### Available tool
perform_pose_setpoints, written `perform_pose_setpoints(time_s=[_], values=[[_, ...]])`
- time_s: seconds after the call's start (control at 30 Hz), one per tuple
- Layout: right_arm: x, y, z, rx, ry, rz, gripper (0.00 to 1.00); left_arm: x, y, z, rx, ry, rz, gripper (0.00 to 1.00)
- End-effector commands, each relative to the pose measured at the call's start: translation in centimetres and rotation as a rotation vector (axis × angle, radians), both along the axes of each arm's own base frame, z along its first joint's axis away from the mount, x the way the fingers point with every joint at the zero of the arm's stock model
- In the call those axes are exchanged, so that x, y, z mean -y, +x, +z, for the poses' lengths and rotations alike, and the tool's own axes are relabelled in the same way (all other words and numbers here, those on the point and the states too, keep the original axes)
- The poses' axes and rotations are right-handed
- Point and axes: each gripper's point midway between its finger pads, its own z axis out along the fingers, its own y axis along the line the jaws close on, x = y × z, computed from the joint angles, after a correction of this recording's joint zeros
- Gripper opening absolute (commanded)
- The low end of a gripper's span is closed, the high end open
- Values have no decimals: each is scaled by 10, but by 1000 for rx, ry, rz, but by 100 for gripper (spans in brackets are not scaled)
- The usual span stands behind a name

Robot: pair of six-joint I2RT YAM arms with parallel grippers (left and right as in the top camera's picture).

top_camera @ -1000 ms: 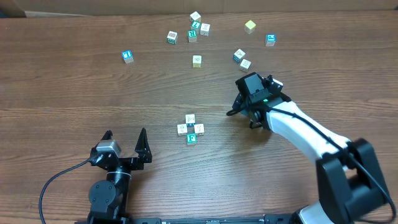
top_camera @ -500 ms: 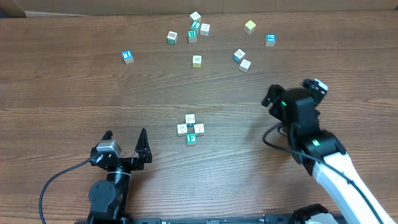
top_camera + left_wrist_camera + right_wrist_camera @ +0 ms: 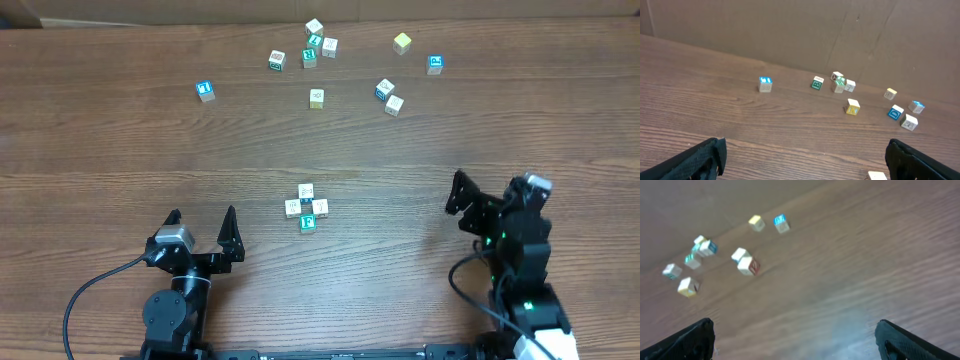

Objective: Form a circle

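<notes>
1. Left gripper (image 3: 201,218): spread fully wide, nothing in it, parked at the near edge of the table (image 3: 100,150), left of middle.
2. Right gripper (image 3: 495,195): same deal, gaping wide and empty, over by the near right corner, well apart from any cube.
3. Circle (image 3: 306,207): about mid-table, a bit toward the near edge, between the two grippers. Four cubes packed tight around a tiny gap. More of a plus shape than a true round, but about as round as four cubes get.
4. Progress, judging from that: looks basically done. No cube visibly out of line, and neither gripper anywhere near touching it. Probably nothing left but staying clear. Can't say whether more cubes were meant to join.
5. Loose cubes (image 3: 316,98): eleven or so scattered along the far edge, with a small cluster (image 3: 315,42) near the far middle. None near the ring.
6. Materials: pale cream wood, hard little cubes with crisp edges, faces printed in blue, green, red or yellow. Likely easy to slide, and easy to tip if nudged high.
7. Tabletop: dark brown wood grain, flat, low sheen, streaks running left to right. Brown cardboard-looking wall (image 3: 790,30) behind the far edge.
8. Right wrist view: too blurred for print detail.
</notes>
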Motion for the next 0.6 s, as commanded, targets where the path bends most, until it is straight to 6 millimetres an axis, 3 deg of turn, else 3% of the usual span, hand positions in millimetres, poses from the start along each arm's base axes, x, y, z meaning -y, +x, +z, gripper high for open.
perform_pose_setpoints(time_s=[0.0, 0.13, 0.57], values=[[-3, -7, -8, 71, -20, 40, 100, 2, -1, 1, 11, 28, -15, 100], [-3, -11, -10, 140, -16, 39, 100, 2, -1, 1, 11, 28, -15, 100], [-1, -26, -18, 119, -58, 49, 100, 2, -1, 1, 11, 28, -15, 100]])
